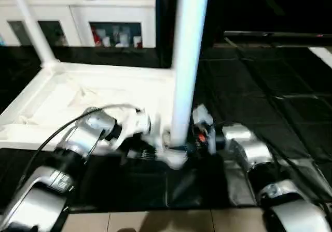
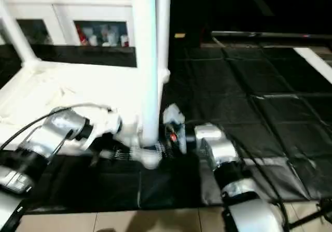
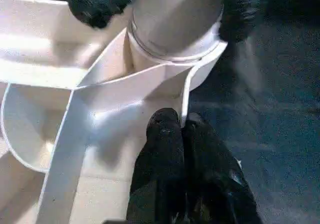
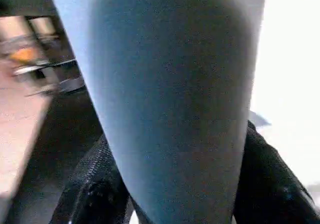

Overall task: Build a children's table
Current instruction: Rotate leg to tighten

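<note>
From the head camera I see the white plastic table top lying upside down on the black floor mat, ribbed underside up, with one long white round plastic leg standing upright in the near corner socket and a second leg standing at the far left corner. The right gripper comes in from the right at the base of the near leg; the left gripper lies just left of that same corner, against the rim.

The other eye shows the same: the near leg's long axis is vertical, and the right arm is the one lined up on it. A white glass-door cabinet stands behind.

In the left wrist view my left fingers are pressed together, with the thin white rim of the corner pinched between their tips, steadying the top just beside the socket.

In the right wrist view the leg fills the gap between the two black fingers, one on either side. They straddle it about half open; I judge they grip it, though I cannot see contact for sure. The coming push or twist, I judge, must go straight down along that vertical axis into the socket.
</note>
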Motion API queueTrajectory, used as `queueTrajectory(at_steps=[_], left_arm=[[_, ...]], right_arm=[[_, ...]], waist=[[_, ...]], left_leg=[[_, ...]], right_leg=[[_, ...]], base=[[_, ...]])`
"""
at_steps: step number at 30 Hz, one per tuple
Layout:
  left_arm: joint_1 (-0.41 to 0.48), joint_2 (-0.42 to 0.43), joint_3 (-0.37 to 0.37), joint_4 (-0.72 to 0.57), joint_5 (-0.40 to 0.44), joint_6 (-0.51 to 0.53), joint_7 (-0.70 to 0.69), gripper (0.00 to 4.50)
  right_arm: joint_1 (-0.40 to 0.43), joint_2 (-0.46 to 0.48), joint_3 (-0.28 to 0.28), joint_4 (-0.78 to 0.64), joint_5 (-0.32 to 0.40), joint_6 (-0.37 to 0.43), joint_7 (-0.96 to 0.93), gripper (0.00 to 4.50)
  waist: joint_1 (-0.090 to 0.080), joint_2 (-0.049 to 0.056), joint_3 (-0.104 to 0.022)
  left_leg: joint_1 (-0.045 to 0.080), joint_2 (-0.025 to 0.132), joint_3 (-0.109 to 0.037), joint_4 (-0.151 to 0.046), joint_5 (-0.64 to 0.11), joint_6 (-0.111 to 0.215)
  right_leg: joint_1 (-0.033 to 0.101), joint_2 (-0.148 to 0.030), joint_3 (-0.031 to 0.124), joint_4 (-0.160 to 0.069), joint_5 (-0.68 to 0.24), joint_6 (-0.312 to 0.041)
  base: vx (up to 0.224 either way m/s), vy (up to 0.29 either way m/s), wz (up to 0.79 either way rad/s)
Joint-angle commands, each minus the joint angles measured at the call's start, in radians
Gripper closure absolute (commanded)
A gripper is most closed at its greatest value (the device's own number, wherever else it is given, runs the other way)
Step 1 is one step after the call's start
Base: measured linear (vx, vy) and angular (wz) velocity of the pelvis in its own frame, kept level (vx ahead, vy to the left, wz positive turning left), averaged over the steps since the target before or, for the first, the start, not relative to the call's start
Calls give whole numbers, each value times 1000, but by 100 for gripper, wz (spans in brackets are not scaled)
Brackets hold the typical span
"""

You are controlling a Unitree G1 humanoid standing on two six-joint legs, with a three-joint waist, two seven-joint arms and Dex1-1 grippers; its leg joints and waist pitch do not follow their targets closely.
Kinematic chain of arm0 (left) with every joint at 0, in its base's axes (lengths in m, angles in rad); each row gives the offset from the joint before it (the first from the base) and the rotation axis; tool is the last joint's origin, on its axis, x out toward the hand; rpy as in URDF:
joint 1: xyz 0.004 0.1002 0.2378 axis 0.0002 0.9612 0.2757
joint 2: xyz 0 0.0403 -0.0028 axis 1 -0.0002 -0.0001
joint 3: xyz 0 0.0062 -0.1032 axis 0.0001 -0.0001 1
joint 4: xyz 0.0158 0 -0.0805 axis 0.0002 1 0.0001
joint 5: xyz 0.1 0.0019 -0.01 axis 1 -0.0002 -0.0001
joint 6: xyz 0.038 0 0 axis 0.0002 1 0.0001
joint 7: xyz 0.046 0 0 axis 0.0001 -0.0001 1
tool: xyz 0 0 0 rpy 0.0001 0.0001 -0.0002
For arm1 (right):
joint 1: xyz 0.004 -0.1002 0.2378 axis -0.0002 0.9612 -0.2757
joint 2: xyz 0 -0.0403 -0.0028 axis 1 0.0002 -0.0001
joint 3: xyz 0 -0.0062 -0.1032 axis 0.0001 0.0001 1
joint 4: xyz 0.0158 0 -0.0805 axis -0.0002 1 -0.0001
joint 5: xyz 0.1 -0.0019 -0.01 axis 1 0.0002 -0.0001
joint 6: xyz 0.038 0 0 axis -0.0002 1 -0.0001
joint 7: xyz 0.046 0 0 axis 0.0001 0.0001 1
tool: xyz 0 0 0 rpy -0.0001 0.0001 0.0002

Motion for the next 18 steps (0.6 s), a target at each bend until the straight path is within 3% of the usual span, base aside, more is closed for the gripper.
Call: queueTrajectory(at_steps=[1, 2, 6, 7, 9, 12, 14, 18], left_arm=[[-38, -87, 29, 36, -19, 52, 147, 450], [-41, -92, 32, 39, -20, 56, 156, 450], [-91, -182, 95, 89, -33, 117, 346, 450], [-93, -186, 98, 91, -34, 119, 356, 450], [-108, -227, 122, 100, -38, 140, 430, 450], [-117, -254, 123, 106, -26, 144, 469, 450], [-117, -256, 114, 106, -15, 134, 474, 450], [-100, -233, 96, 92, -3, 110, 435, 450]], right_arm=[[20, 91, -1, 15, -12, 69, -174, 239], [21, 96, -4, 16, -12, 72, -188, 241], [-28, 196, -90, 107, 13, 119, -491, 241], [-32, 201, -96, 113, 16, 121, -506, 241], [-70, 243, -140, 172, 34, 101, -624, 241], [-93, 273, -143, 199, 20, 69, -684, 241], [-101, 283, -142, 209, 12, 63, -714, 241], [-87, 279, -144, 189, 8, 50, -690, 241]], waist=[[-7, 1, -53], [-14, 1, -51], [-41, 4, -51], [-48, 2, -54], [-59, 10, -59], [-64, 6, -61], [-65, 4, -62], [-60, 2, -62]], left_leg=[[6, 23, -10, -74, -294, 1], [11, 21, -13, -74, -317, -7], [5, 15, -19, -75, -343, -16], [3, 14, -21, -74, -345, -14], [-6, 18, -24, -78, -328, -4], [-6, 20, -18, -77, -301, 10], [-5, 19, -16, -76, -291, 18], [-5, 19, -12, -75, -278, 31]], right_leg=[[42, -71, 53, -112, -552, -100], [37, -70, 49, -118, -585, -85], [40, -68, 39, -123, -610, -66], [45, -68, 36, -124, -602, -62], [53, -69, 31, -123, -535, -78], [48, -66, 39, -113, -412, -132], [49, -67, 41, -109, -391, -151], [49, -66, 44, -109, -389, -150]], base=[[0, 0, 0], [0, 0, 0], [0, 0, 0], [0, 0, 0], [0, 0, 0], [0, 0, 0], [0, 0, 0], [0, 0, 0]])
